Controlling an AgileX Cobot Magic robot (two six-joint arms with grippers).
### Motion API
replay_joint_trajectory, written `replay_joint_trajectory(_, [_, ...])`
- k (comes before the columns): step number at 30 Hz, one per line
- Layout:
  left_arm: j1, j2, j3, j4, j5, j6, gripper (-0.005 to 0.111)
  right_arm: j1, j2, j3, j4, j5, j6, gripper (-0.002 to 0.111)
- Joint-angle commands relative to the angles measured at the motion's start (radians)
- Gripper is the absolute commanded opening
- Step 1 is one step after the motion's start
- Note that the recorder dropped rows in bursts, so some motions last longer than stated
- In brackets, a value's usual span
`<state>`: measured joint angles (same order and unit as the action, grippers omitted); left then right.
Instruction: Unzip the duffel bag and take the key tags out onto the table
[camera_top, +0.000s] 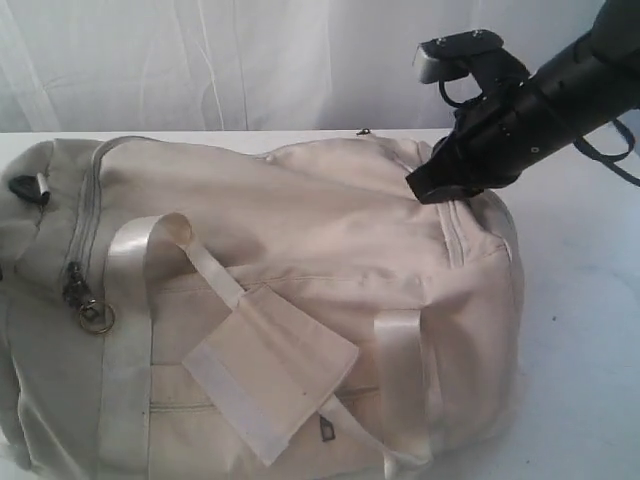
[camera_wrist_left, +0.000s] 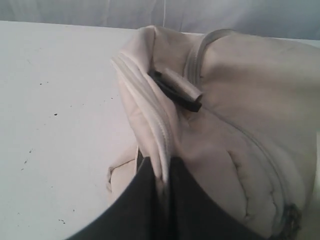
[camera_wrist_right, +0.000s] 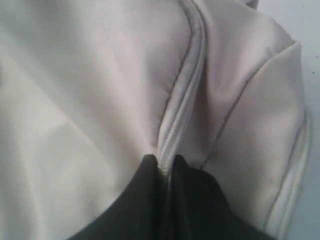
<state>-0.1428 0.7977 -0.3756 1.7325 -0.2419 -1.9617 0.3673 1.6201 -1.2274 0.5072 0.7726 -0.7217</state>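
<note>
The cream duffel bag (camera_top: 300, 230) lies on its side across the white table (camera_top: 590, 320), zipped shut. The key tags are hidden. My right gripper (camera_top: 438, 186) presses onto the bag's top near its right end. In the right wrist view this gripper (camera_wrist_right: 165, 166) is shut on the raised zipper strip (camera_wrist_right: 185, 100). My left gripper (camera_wrist_left: 165, 170) does not show in the exterior view; its wrist view has it shut on a pinched fold of the bag's end (camera_wrist_left: 150, 115), beside a black plastic ring with a strap stub (camera_wrist_left: 177, 90). A zipper pull with a metal ring (camera_top: 92, 308) hangs at the bag's left end.
Shiny webbing handles (camera_top: 150, 240) and a flat fabric tag (camera_top: 270, 370) lie over the bag's near side. A white curtain (camera_top: 200, 60) closes off the back. Bare tabletop (camera_wrist_left: 55, 110) shows left of the bag in the left wrist view and right of it in the exterior view.
</note>
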Motion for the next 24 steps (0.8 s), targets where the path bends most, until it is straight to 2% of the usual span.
replay_joint_trajectory(1, [0.002,0.044,-0.038,0.012,0.077,0.033,0.0,-0.04,-0.024,-0.006,-0.286,0.096,0.159,0.0])
replay_joint_trajectory(4, [0.002,0.073,-0.038,0.012,0.087,0.069,0.0,-0.074,-0.028,-0.006,-0.406,0.108,0.258,0.0])
replay_joint_trajectory(16, [0.002,0.077,-0.038,0.012,0.212,0.082,0.0,-0.098,-0.03,-0.006,-0.376,-0.002,0.28,0.002])
replay_joint_trajectory(19, [0.002,0.077,-0.038,0.012,0.221,0.082,0.0,-0.098,-0.04,-0.008,-0.359,-0.034,0.28,0.013])
replay_joint_trajectory(24, [0.002,0.077,-0.038,0.012,0.209,0.082,0.0,-0.098,-0.093,-0.008,-0.316,-0.126,0.28,0.056])
